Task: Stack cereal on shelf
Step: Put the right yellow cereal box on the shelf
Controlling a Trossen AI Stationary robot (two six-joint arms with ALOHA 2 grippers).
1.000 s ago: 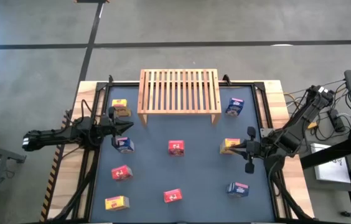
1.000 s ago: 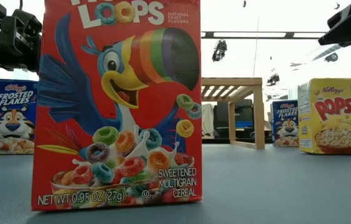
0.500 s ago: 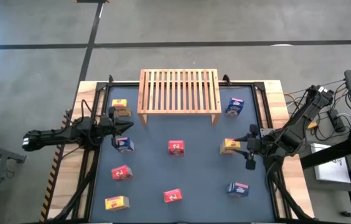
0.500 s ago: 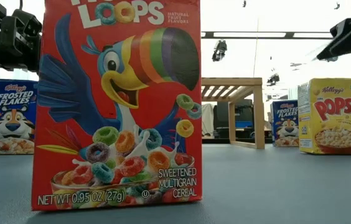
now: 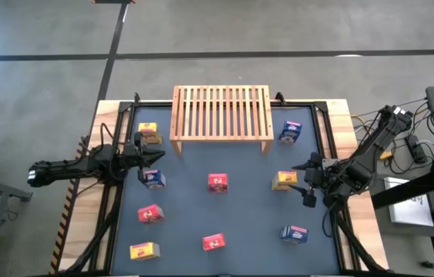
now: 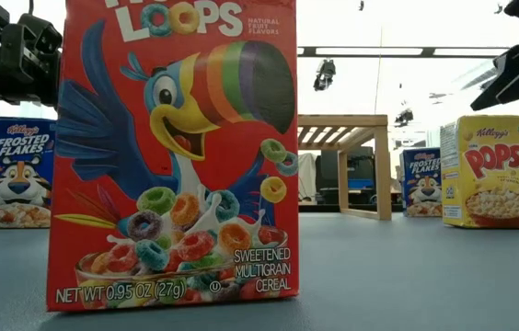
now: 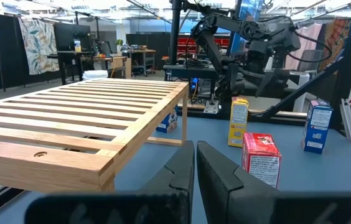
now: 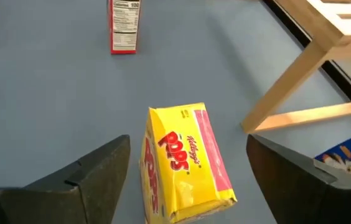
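The wooden slatted shelf (image 5: 221, 114) stands at the far middle of the dark mat. Several small cereal boxes, red, blue and yellow, stand scattered on the mat. My right gripper (image 5: 306, 181) is open at the right. Its two fingers (image 8: 94, 177) stand apart on either side of an upright yellow box (image 8: 185, 165), just above it, touching nothing. That box (image 5: 284, 180) stands on its base, right of the middle red box (image 5: 218, 182). My left gripper (image 5: 155, 156) hovers shut at the left, between a yellow box (image 5: 149, 135) and a blue box (image 5: 153, 178).
A blue box (image 5: 290, 132) stands by the shelf's right leg, another blue box (image 5: 295, 233) at the near right. Two red boxes (image 5: 149, 214) (image 5: 213, 242) and a yellow box (image 5: 145, 250) stand along the near left. A red box (image 6: 172, 152) fills the low view.
My right gripper has opened wide over the yellow box, and its arm has tipped a little. The box and all the other boxes stand where they were.
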